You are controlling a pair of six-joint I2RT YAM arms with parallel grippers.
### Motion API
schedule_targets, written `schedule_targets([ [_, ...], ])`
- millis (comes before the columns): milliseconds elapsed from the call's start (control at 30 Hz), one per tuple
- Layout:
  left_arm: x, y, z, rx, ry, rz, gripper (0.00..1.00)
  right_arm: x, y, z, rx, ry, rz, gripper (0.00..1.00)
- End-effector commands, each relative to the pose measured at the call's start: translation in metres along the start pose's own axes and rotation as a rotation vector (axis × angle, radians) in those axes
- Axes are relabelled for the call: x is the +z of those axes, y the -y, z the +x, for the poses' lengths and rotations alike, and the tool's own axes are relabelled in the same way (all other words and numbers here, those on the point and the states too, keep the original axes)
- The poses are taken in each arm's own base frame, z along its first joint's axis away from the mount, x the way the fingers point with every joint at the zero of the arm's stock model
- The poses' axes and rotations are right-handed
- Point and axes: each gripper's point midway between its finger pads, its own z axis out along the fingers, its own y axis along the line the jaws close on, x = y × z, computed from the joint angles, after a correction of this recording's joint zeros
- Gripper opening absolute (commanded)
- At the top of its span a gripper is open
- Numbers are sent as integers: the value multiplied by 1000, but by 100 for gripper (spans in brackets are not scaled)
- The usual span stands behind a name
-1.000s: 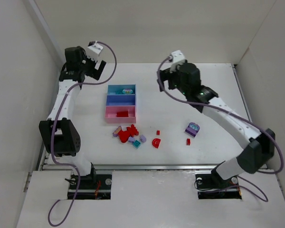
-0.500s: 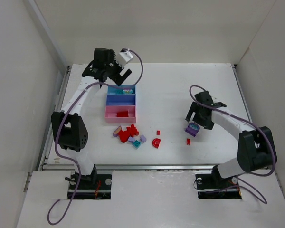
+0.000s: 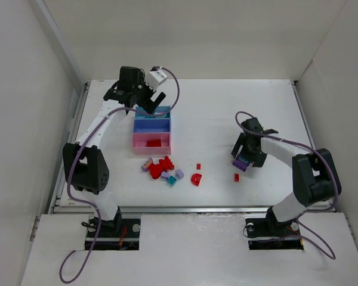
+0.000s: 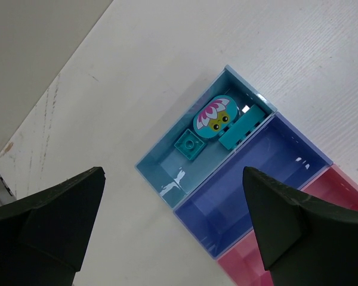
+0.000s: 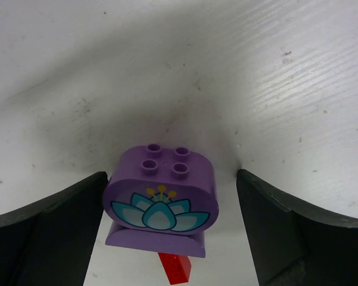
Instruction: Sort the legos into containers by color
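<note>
White table (image 3: 227, 107), lotus-printed purple brick (image 5: 161, 196)

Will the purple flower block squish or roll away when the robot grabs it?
Probably no squish: the purple flower block looks like hard plastic. Its flat base makes rolling unlikely. Its smooth, glossy sides might slip when squeezed.

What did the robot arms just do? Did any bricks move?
The left gripper swung from the table's far left corner to hover, open, over the light blue tray. The right gripper came down from mid-table to the purple flower brick. Its open jaws are now on either side of the brick, not yet clamped. No brick moved, and the red pile stayed put.
</note>
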Motion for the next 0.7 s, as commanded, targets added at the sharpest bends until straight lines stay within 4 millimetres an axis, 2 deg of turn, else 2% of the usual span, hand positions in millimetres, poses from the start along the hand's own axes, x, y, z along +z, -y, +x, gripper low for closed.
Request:
schedule_targets([
  [0, -26, -5, -21, -4, 62, -40, 100, -7, -20, -15, 5, 40, -73, 93],
  [33, -26, -5, -21, -4, 62, -40, 100, -6, -19, -9, 3, 23, -75, 87],
  [100, -26, -5, -21, -13, 62, -40, 100, -4, -19, -7, 3, 17, -83, 84],
  [133, -26, -5, -21, -13, 62, -40, 100, -5, -18, -6, 3, 17, -83, 76],
  [233, -26, -5, -21, -13, 62, -40, 100, -9, -21, -10, 8, 39, -102, 61],
  [267, -26, -2, -21, -14, 60, -26, 100, -9, -19, -12, 8, 46, -94, 51],
  [367, -26, 4, -18, 6, 54, 7, 98, -19, -22, -26, -22, 99, -105, 36],
  [400, -28, 5, -21, 6, 60, 16, 96, -24, -23, -33, -32, 123, -111, 26],
  [433, -28, 7, -20, 21, 59, 29, 95, -31, -32, -46, -41, 158, -137, 22],
  [467, -29, 11, -17, 33, 47, 51, 92, -40, -37, -55, -72, 187, -156, 18],
  [533, -37, 17, -28, 62, 79, 91, 90, -61, -55, -76, -109, 255, -211, 8],
  [567, -40, 26, -28, 92, 88, 148, 90, -88, -76, -100, -133, 341, -277, 7],
  [600, -42, 30, -30, 110, 96, 173, 90, -108, -92, -112, -151, 399, -329, 2],
  [633, -49, 35, -41, 137, 123, 192, 90, -127, -104, -125, -159, 470, -357, 1],
  [667, -51, 45, -48, 163, 142, 226, 90, -165, -136, -139, -170, 580, -462, 0],
])
